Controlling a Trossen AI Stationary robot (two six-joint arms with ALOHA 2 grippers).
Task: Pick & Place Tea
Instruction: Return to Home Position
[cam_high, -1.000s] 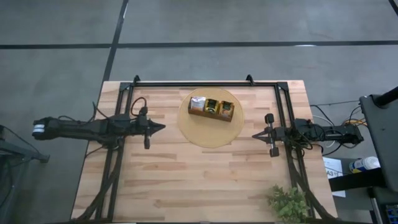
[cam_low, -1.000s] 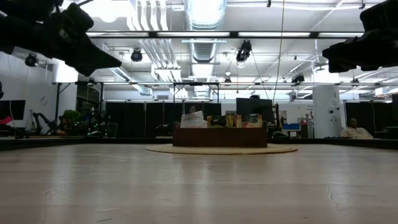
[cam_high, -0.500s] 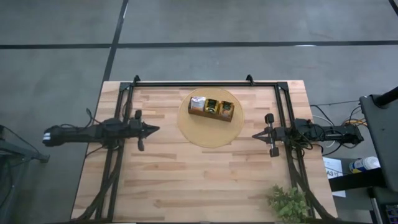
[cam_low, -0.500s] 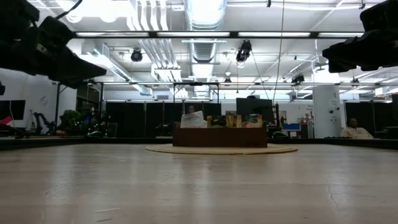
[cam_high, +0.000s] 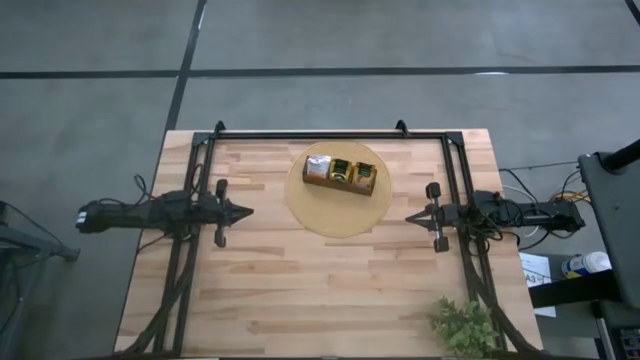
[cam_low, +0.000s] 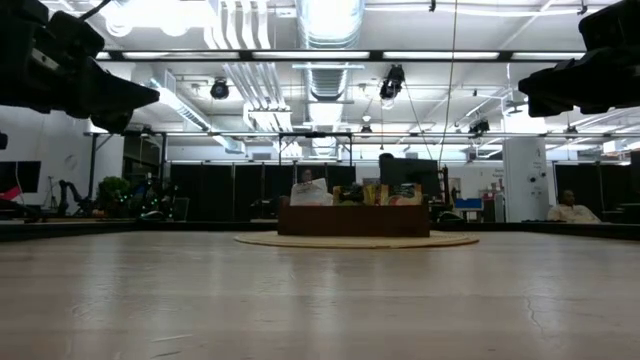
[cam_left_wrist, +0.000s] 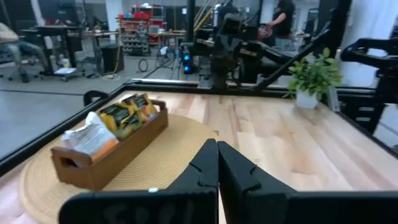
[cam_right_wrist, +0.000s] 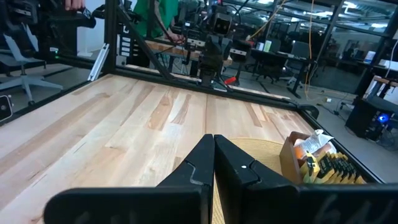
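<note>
The tea packets (cam_high: 341, 170) stand on edge in a brown wooden tray (cam_high: 341, 184) on a round woven mat (cam_high: 338, 212), far of the table's middle. White-and-orange packets (cam_left_wrist: 93, 135) fill one end compartment and yellow-green ones (cam_left_wrist: 124, 113) the middle. My left gripper (cam_high: 248, 211) is shut and hangs in the air left of the mat, pointing at it; its fingers (cam_left_wrist: 217, 149) meet. My right gripper (cam_high: 408, 216) is shut too (cam_right_wrist: 213, 142) and hangs right of the mat. The tray (cam_right_wrist: 292, 163) with its packets (cam_right_wrist: 323, 163) shows beside it. Neither gripper touches anything.
A black metal frame (cam_high: 310, 134) runs along the far edge and down both sides of the table. A small potted plant (cam_high: 463, 325) stands at the near right corner. Bare wood lies between the mat and the near edge (cam_high: 320, 290). People show in the room beyond.
My left arm has drawn back toward the table's left edge, away from the mat, with its fingers still shut. My right arm, the tray and the packets have kept still.
</note>
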